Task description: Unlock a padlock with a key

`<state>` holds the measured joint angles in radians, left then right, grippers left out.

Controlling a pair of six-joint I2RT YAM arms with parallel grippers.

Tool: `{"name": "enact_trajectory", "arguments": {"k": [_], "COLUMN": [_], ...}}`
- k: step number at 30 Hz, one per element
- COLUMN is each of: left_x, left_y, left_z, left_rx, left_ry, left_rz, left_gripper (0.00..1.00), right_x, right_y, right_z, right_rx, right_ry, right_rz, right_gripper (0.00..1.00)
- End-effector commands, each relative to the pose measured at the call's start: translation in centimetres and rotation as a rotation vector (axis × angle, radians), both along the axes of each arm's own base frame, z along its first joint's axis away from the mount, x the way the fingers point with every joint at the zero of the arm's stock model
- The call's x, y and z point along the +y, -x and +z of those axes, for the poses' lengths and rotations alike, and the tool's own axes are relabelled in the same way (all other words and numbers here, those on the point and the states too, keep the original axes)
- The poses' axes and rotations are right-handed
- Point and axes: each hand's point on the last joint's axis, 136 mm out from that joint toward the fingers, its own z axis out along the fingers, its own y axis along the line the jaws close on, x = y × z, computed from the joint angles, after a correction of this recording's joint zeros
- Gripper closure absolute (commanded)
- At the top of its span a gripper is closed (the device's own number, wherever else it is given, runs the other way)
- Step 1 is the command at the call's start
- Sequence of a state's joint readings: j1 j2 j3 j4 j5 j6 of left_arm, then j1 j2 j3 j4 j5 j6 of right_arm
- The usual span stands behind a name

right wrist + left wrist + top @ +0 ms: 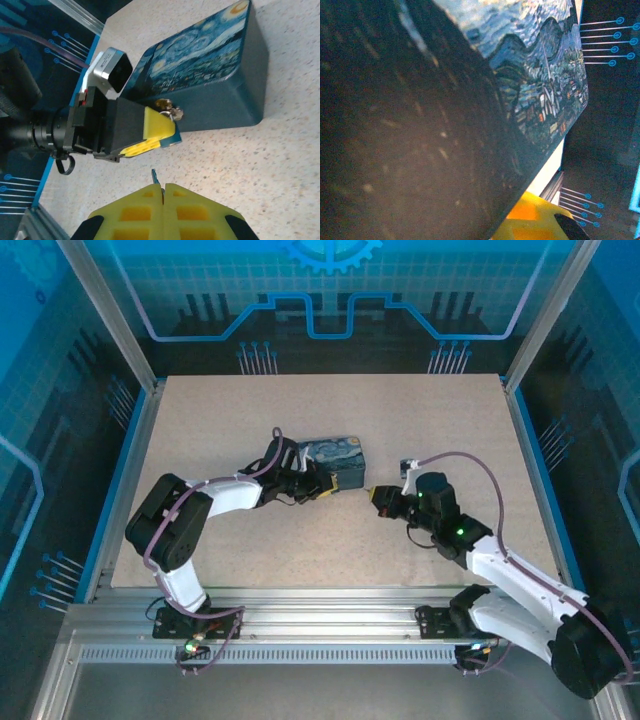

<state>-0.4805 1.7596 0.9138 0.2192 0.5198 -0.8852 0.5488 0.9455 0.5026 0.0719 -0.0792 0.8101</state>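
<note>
On the speckled table (450, 420), from above, the left gripper (325, 484) meets the tin's (338, 452) near side, with the right gripper (378, 498) just right of it. Left wrist: the painted tin is close up, and I cannot tell whether that claw grips. Right wrist: closed fingers (140, 210) pinch the key (154, 176), near the padlock (167, 107) on the tin, not touching.

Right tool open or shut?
Shut on the key: the right tool's yellow pads meet, key tip sticking out between them.

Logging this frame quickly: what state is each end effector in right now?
Left end effector: closed on the padlock.
Right end effector: closed on the key.
</note>
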Motion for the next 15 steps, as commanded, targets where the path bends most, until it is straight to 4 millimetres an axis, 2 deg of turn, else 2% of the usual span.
{"name": "enact_trajectory", "arguments": {"k": [1, 8, 15], "left_x": [-0.7, -0.6, -0.5], "left_y": [-0.7, -0.6, -0.5], "left_z": [1.8, 1.5, 1.5], "left_rx": [-0.03, -0.024, -0.021], "left_ry": [0.065, 0.07, 0.08], "left_rz": [-0.019, -0.017, -0.012], "left_gripper": [1.0, 1.0, 1.0], "right_x": [0.6, 1.1, 0.8], "right_y": [-0.3, -0.7, -2.3], "right_z": [1.6, 2.2, 3.3], "right_rx": [-0.066, -0.091, -0.069], "right_ry": [-0.101, -0.132, -0.134], "right_rz": [-0.03, -0.026, -0.053], "right_gripper": [1.0, 1.0, 1.0]}}
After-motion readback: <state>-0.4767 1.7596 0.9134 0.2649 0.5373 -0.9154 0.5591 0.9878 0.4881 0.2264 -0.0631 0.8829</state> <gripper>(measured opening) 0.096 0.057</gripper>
